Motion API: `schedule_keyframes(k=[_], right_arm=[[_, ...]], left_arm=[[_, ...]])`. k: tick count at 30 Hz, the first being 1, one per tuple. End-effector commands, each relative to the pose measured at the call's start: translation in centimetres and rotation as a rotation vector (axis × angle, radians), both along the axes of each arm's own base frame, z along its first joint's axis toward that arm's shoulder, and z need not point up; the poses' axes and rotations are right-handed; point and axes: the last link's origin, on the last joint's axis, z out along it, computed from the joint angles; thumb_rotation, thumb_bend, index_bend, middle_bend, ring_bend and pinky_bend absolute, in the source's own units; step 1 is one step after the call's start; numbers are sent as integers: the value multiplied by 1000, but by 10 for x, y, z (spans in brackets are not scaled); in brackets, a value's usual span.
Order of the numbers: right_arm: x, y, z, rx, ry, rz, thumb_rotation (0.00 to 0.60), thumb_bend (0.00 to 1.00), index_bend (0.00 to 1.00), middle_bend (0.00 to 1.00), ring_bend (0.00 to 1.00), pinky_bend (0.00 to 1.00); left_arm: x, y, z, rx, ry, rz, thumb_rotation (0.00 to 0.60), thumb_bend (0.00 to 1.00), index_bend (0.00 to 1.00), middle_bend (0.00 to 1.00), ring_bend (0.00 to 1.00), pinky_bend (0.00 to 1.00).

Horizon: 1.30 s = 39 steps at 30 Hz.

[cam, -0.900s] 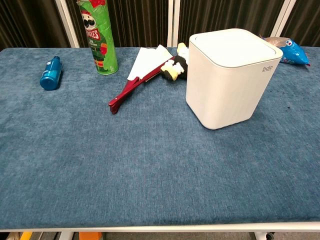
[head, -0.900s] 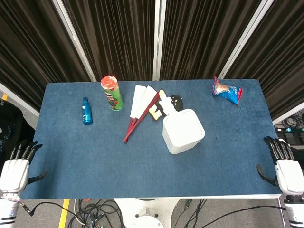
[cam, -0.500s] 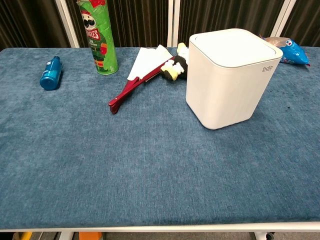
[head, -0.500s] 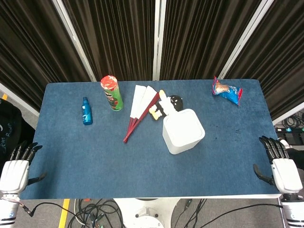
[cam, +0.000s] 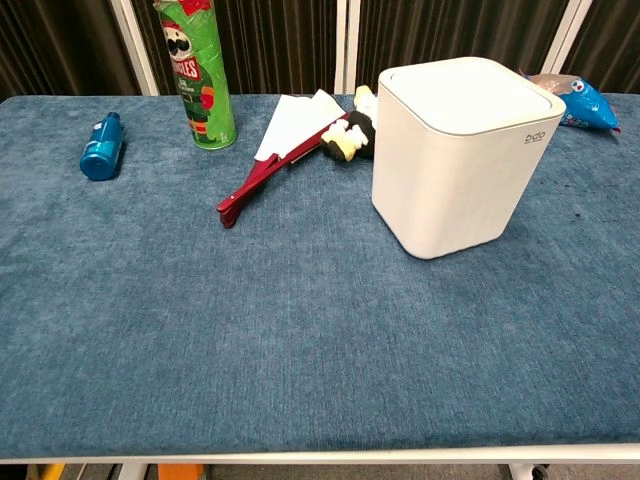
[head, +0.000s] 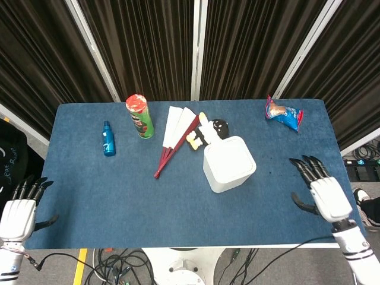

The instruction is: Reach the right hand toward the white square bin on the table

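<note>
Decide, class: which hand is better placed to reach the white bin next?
The right hand: it is open over the table's right part, nearer the white bin. The left hand sits off the table's left corner.

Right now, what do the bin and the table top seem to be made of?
The bin looks like smooth matte white plastic: rounded corners, an even surface with a soft sheen, a small printed logo. The table top seems covered in blue fabric, perhaps short-pile carpet or velvet: mottled, fuzzy texture.
</note>
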Motion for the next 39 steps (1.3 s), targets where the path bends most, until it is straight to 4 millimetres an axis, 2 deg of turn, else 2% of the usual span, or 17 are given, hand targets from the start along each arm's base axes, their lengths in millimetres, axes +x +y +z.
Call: schedule_keyframes(k=[1, 5, 11, 19, 26, 29, 32, 37, 39], right_arm=[[37, -32, -17, 71, 42, 81, 600, 294, 146, 162, 0, 0], [52, -41, -34, 114, 57, 98, 600, 294, 194, 203, 0, 0], [59, -45, -55, 158, 85, 100, 600, 294, 248, 220, 0, 0], [58, -47, -74, 179, 143, 81, 600, 294, 311, 266, 0, 0], [56, -45, -93, 227, 177, 58, 600, 295, 319, 278, 0, 0], [59, -44, -87, 189, 153, 70, 600, 295, 319, 273, 0, 0], [62, -43, -69, 100, 95, 86, 600, 294, 309, 255, 0, 0], [53, -43, -35, -31, 25, 51, 600, 295, 222, 215, 0, 0], [48, -42, -25, -63, 3, 34, 600, 295, 151, 169, 0, 0]], left_arm=[[-3, -1, 0, -2, 0, 9, 600, 0, 189, 133, 24, 93], [-8, -2, -1, -2, -7, 31, 600, 0, 189, 134, 24, 93], [-14, -3, -3, -12, -15, 43, 600, 0, 189, 134, 25, 93], [-17, -2, -5, -18, -23, 42, 600, 0, 189, 134, 25, 93], [-18, -3, -5, -15, -28, 40, 600, 0, 189, 134, 25, 92], [-18, -4, -5, -13, -30, 37, 600, 0, 189, 134, 25, 93], [-18, -6, -4, -7, -32, 34, 600, 0, 189, 134, 25, 93], [-18, -6, -4, -3, -36, 30, 600, 0, 189, 134, 24, 93], [-18, -6, -4, -3, -36, 30, 600, 0, 189, 134, 24, 92]])
